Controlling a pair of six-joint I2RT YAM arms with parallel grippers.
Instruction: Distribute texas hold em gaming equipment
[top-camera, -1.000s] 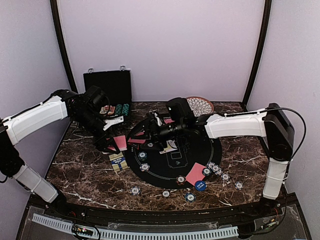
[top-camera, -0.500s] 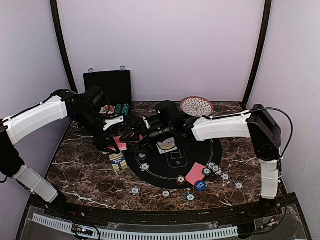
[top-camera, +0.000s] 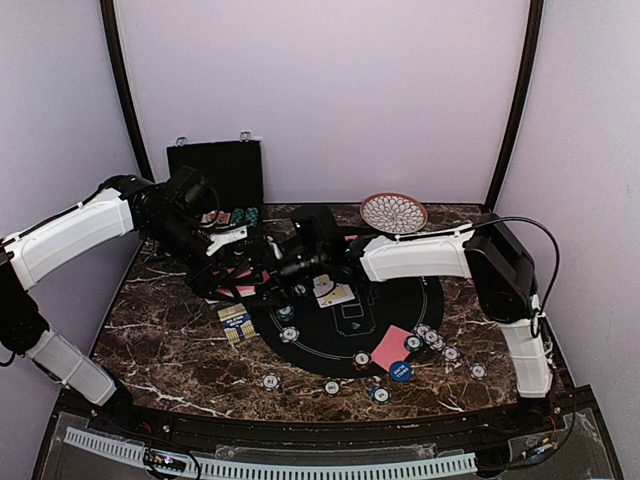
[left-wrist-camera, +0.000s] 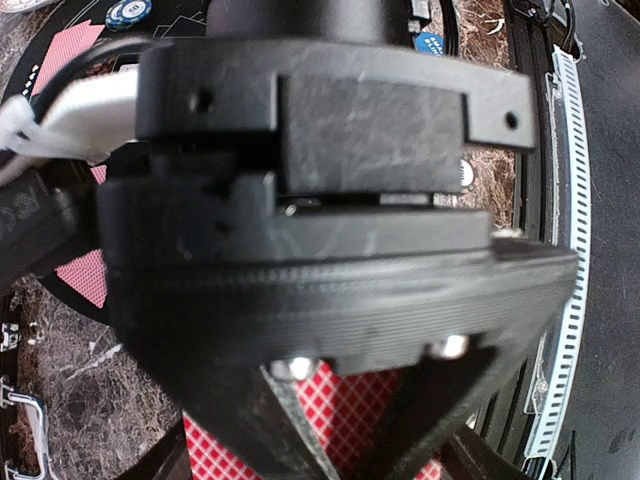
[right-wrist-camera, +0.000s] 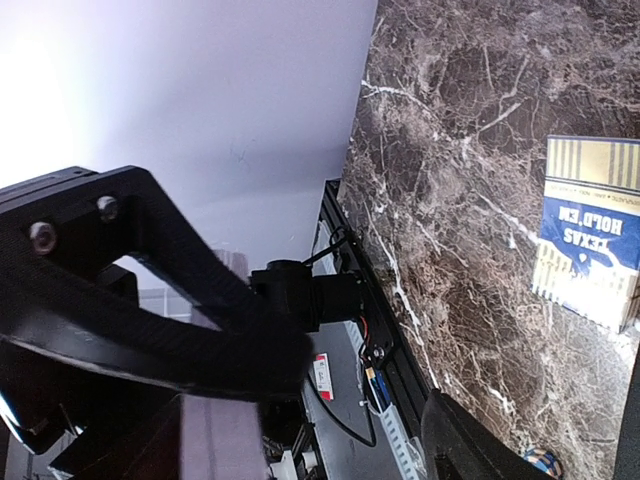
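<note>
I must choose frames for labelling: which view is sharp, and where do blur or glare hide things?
Top view: evenly lit, sharp. Left wrist: a blurred black part near the lens covers most, above the red-backed card. Right wrist: wall washed out at left; Texas Hold'em box sharp.

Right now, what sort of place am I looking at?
Probably a robot test booth: plain lilac walls close in a marble-look table carrying two robot arms, a black poker mat and chips.

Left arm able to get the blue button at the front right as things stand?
Probably not: the left claw is shut on a red-backed card, and the blue button lies far over on the right arm's side.
</note>
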